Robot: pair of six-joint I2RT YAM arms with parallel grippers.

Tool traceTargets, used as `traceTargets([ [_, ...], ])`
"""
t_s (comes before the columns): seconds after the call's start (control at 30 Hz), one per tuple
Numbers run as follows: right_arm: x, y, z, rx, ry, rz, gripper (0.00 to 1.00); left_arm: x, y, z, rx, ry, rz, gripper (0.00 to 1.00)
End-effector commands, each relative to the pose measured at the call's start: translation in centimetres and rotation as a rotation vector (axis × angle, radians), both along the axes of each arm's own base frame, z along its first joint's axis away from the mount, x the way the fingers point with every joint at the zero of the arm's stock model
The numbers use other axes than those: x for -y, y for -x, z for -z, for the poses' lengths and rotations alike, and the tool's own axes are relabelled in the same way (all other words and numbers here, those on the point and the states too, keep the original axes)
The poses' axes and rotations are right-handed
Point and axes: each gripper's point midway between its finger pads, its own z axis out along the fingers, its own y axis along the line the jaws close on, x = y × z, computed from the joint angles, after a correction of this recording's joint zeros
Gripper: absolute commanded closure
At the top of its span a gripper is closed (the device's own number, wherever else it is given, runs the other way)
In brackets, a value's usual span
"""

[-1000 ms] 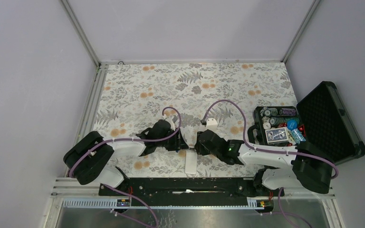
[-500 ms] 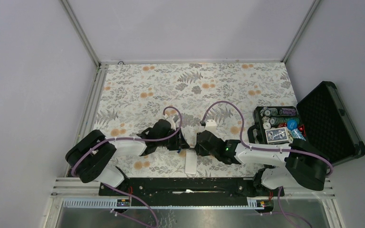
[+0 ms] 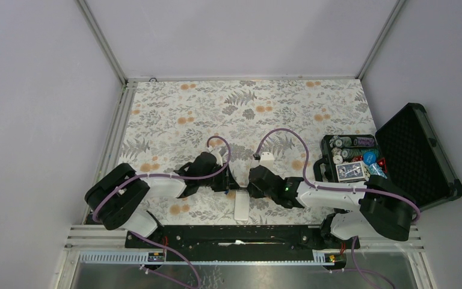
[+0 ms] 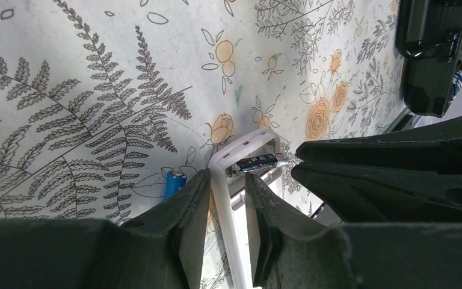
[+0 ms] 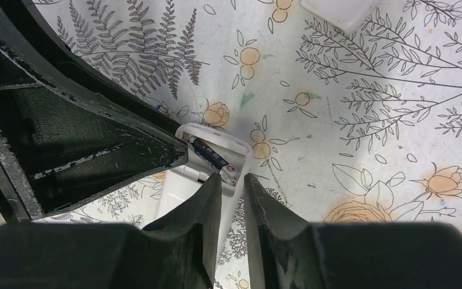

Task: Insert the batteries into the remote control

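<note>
Both the left end effector (image 4: 224, 205) and right end effector (image 5: 233, 192) pinch the remote control (image 4: 245, 139) by its walls, nearly closed. One battery (image 4: 254, 162) sits inside; a loose battery (image 4: 173, 182) lies alongside.

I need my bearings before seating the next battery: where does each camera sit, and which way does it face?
Top external: above and behind the bases, looking down at the table; both arms show, left gripper and right gripper meeting at the remote.
Left wrist: low, looking along its own fingers toward the right gripper.
Right wrist: low, looking along its own fingers toward the left gripper.
Shared: both wrist views show the remote's open bay holding one battery.
</note>
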Motion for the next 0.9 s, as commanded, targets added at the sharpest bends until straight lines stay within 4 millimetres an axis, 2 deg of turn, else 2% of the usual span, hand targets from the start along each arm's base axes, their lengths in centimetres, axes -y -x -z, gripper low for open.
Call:
traceTargets([
  [0.0, -1.2, -0.9, -1.3, 0.022, -0.059, 0.023, 0.74, 0.6, -0.4, -0.5, 0.020, 0.041, 0.009, 0.71],
  [0.53, -2.1, -0.8, -0.9, 0.003, -0.077, 0.005, 0.76, 0.5, -0.3, -0.1, 0.011, 0.034, 0.009, 0.72],
  [0.87, -2.4, -0.8, -0.8, -0.002, -0.075, -0.001, 0.81, 0.5, -0.2, 0.0, 0.007, 0.034, 0.011, 0.73],
])
